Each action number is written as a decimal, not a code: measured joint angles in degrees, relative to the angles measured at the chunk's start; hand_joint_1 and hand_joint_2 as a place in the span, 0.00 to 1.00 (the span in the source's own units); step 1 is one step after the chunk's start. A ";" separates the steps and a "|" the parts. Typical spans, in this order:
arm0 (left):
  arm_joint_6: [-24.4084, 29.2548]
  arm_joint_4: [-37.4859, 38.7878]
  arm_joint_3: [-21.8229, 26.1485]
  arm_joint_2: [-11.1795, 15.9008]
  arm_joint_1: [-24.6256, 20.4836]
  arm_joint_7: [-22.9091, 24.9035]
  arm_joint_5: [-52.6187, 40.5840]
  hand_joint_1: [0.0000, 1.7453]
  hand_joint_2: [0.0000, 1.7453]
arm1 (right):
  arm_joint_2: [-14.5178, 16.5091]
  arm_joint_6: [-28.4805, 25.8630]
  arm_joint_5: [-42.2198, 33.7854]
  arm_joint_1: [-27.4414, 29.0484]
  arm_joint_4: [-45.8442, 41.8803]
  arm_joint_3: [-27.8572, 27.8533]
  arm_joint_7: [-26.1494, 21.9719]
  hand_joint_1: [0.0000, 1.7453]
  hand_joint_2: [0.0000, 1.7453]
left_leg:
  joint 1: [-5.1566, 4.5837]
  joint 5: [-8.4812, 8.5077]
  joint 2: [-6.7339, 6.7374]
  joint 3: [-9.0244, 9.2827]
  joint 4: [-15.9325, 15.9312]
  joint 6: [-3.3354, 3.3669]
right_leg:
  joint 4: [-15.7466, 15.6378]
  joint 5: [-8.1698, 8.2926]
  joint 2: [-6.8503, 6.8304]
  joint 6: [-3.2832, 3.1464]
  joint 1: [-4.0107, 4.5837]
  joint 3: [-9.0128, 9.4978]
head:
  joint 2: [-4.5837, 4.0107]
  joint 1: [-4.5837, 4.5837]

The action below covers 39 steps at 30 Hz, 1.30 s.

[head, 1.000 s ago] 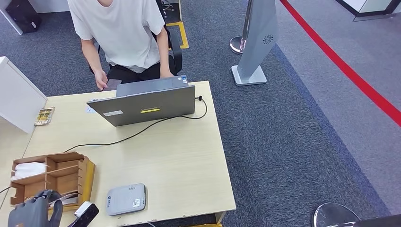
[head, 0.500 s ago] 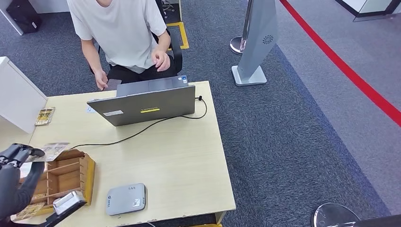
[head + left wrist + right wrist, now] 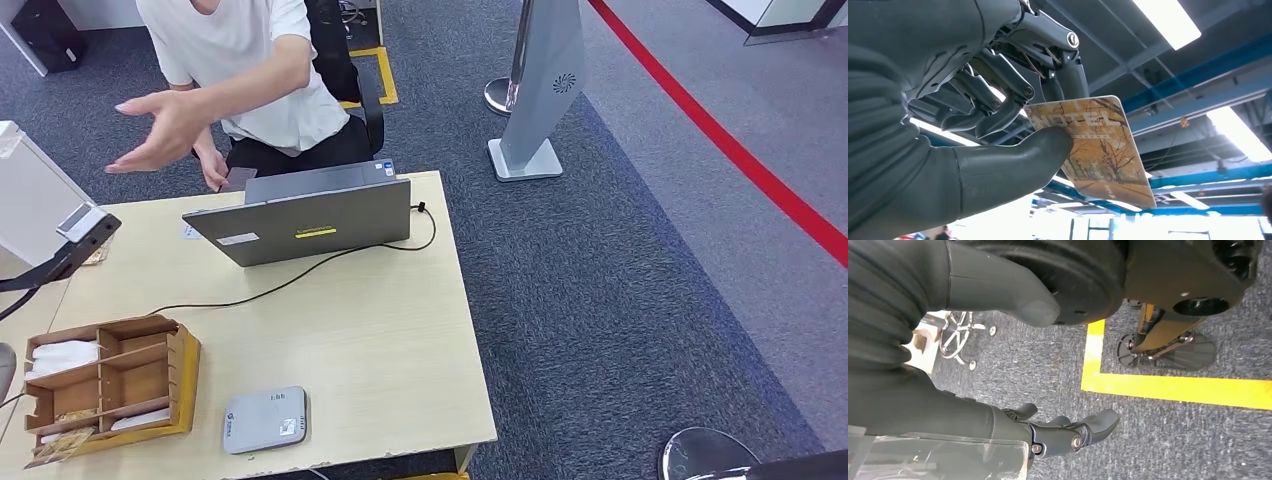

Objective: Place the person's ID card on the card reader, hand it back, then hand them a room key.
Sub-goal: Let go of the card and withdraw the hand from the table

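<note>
In the left wrist view my left hand (image 3: 998, 105) pinches a room key card (image 3: 1103, 150) between thumb and fingers; the card shows autumn trees and the word HOTEL. My left forearm (image 3: 65, 250) rises at the table's left edge in the head view. The person (image 3: 250, 60) behind the laptop stretches an open hand (image 3: 160, 130) toward that side. Their other hand holds a small dark card (image 3: 238, 178) by the laptop's back. The grey card reader (image 3: 265, 420) lies bare near the front edge. My right hand (image 3: 1058, 432) hangs over carpet, fingers apart, holding nothing.
A wooden organiser (image 3: 150, 385) with cards in its compartments stands at the front left. A grey laptop (image 3: 310, 215) with a black cable (image 3: 300, 280) sits at the table's back. A white box (image 3: 30, 200) stands at the left. A grey sign stand (image 3: 545, 90) is on the carpet.
My left arm rose from the organiser with the key card, up and leftward to the edge of the head view. The person lifted one arm and stretched an open hand toward it.
</note>
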 joint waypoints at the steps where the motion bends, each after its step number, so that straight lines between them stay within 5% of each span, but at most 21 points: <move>1: 0.14 1.97 -0.01 -0.14 -0.79 -0.14 -0.47 1.00 1.00 | -0.11 0.09 0.01 -0.05 -0.20 0.22 0.20 0.00 1.00 | 0.00 0.00 0.01 -0.01 0.00 0.00 | 0.00 0.00 0.03 0.00 0.00 -0.02 | 0.00 -0.01; 8: -0.09 10.21 -0.14 -1.22 -4.69 0.09 -1.44 1.00 1.00 | -0.82 1.05 -0.03 0.01 -1.00 1.10 0.39 0.00 1.00 | 0.00 0.00 0.03 -0.10 0.00 0.00 | 0.00 0.00 0.06 0.00 0.01 -0.10 | 0.00 -0.01; 12: -0.55 11.98 -0.23 -1.39 -5.31 0.60 -0.70 0.00 1.00 | -1.11 1.27 -0.14 0.09 -1.13 1.36 0.03 0.00 1.00 | 0.00 -0.01 0.03 -0.13 0.00 0.00 | 0.00 0.00 0.07 0.00 0.01 -0.12 | 0.00 0.00; 22: -0.01 12.30 0.06 -0.78 -1.26 0.57 6.06 0.00 1.00 | -1.26 1.23 -1.78 0.67 -1.14 1.38 -0.65 0.00 1.00 | 0.00 -0.02 0.07 -0.16 -0.03 -0.02 | 0.02 0.00 0.10 0.00 0.01 -0.11 | 0.00 0.00; 29: 6.77 0.92 6.07 0.41 17.77 -4.25 18.06 0.00 1.00 | -1.26 1.14 -4.37 2.33 -0.90 1.10 -1.00 0.00 1.00 | 0.01 -0.20 0.35 -0.18 -0.07 -0.05 | 0.02 -0.14 0.38 -0.02 0.00 -0.21 | 0.00 0.03; 33: 5.67 -6.90 12.90 -0.20 30.14 -11.47 34.82 0.00 1.00 | -1.44 2.31 -5.33 2.86 -0.25 0.56 -0.91 0.00 1.00 | 0.01 -0.34 0.52 -0.11 -0.09 -0.09 | 0.00 -0.22 0.54 0.03 0.00 -0.21 | 0.00 0.02; 39: -3.42 -14.10 27.04 -6.90 43.50 -20.20 54.18 0.00 1.00 | -1.91 4.27 -5.39 3.23 1.64 0.21 -1.03 0.00 1.00 | 0.00 -0.36 0.51 -0.14 -0.09 -0.07 | -0.02 -0.29 0.52 0.07 0.00 -0.19 | 0.00 0.01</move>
